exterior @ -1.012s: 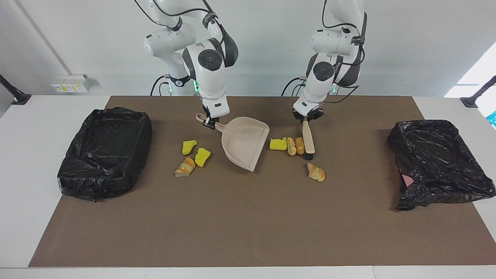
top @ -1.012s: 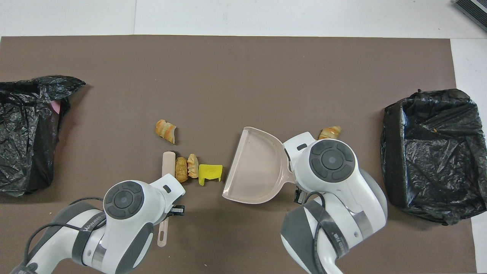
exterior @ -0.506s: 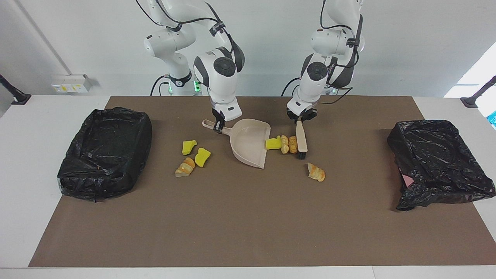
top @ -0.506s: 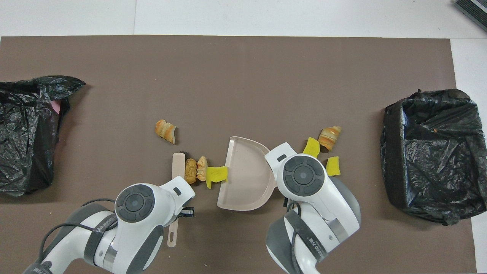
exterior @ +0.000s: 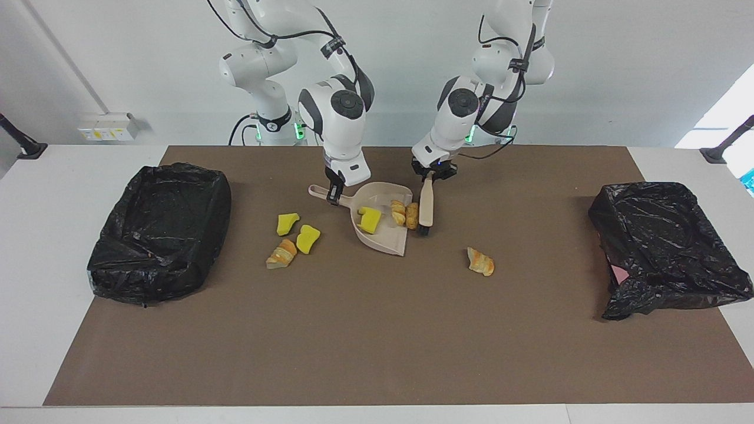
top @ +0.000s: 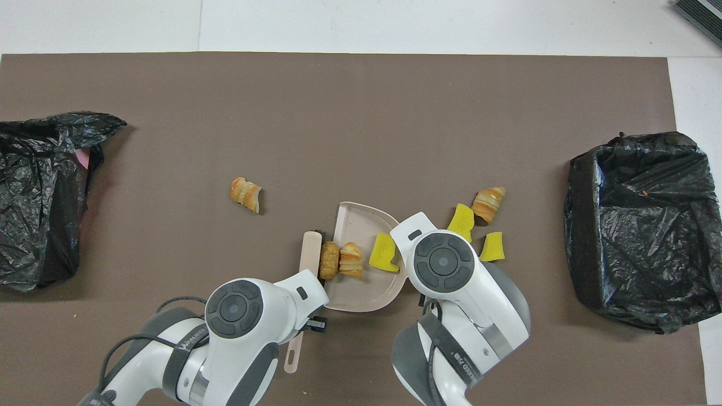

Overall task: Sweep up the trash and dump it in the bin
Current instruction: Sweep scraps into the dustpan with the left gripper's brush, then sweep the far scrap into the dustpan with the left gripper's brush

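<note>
My right gripper (exterior: pixel 334 196) is shut on the handle of the beige dustpan (exterior: pixel 386 237), which rests on the brown mat. My left gripper (exterior: pixel 433 174) is shut on the handle of the beige brush (exterior: pixel 425 205), whose bristles stand at the pan's mouth. A yellow sponge chunk (exterior: pixel 369 219) lies inside the pan (top: pixel 355 224). Two bread pieces (exterior: pixel 404 214) sit at its lip against the brush (top: pixel 310 252). Loose trash stays on the mat: two yellow chunks (exterior: pixel 297 231) and a bread piece (exterior: pixel 281 253) toward the right arm's end, another bread piece (exterior: pixel 480 261) toward the left arm's end.
Two bins lined with black bags stand on the mat, one at the right arm's end (exterior: pixel 159 232) and one at the left arm's end (exterior: pixel 665 247). The mat's half farther from the robots is bare.
The left arm swept the brush toward the pan, pushing the yellow chunk inside and the two bread pieces onto its lip. The right arm moved the pan toward the brush at first.
</note>
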Robot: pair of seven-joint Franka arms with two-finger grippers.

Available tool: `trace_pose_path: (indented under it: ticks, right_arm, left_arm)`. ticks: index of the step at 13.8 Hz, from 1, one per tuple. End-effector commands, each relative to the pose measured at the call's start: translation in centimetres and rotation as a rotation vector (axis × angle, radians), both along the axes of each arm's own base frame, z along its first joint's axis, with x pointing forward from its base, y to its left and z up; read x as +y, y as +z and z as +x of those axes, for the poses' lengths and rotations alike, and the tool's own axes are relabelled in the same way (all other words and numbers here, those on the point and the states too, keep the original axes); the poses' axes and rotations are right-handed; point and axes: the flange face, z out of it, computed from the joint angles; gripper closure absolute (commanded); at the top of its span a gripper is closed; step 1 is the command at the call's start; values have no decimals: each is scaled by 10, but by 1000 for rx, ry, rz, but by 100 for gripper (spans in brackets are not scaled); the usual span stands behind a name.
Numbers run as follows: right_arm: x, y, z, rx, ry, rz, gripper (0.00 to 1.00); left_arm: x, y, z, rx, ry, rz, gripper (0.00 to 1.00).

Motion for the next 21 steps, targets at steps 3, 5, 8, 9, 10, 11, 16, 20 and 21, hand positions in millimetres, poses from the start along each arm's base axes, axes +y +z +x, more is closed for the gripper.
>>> trace_pose_path:
  ticks: [3,5,8,9,10,11,16,20,21]
  right_arm:
    - [5,-2,-3,-28,-20,-10,100]
    - [5,-3,-3,-27,-26,-12,100]
    - [5,-2,-3,-28,-26,-11,100]
    - [5,-2,-3,-28,-26,-11,100]
    - [5,-2,-3,-28,-26,-11,100]
    - [5,-2,-3,-28,-26,-11,100]
    - [5,-2,-3,-27,-26,-12,100]
    - [5,-2,-3,-27,-26,-12,100]
    - [5,-2,-3,-27,-26,-12,100]
  left_arm:
    - [-44,18,4,19,17,-78,100]
    - [-35,20,13,21,34,-65,100]
    - [-2,29,44,-2,18,24,100]
    - [8,36,56,-16,11,54,100]
    - [22,41,70,-28,5,86,100]
    - [36,46,84,-59,-12,129,100]
    - [103,55,156,-89,-126,257,100]
    - [138,64,205,-96,-206,310,100]
    - [146,58,223,-89,-233,330,100]
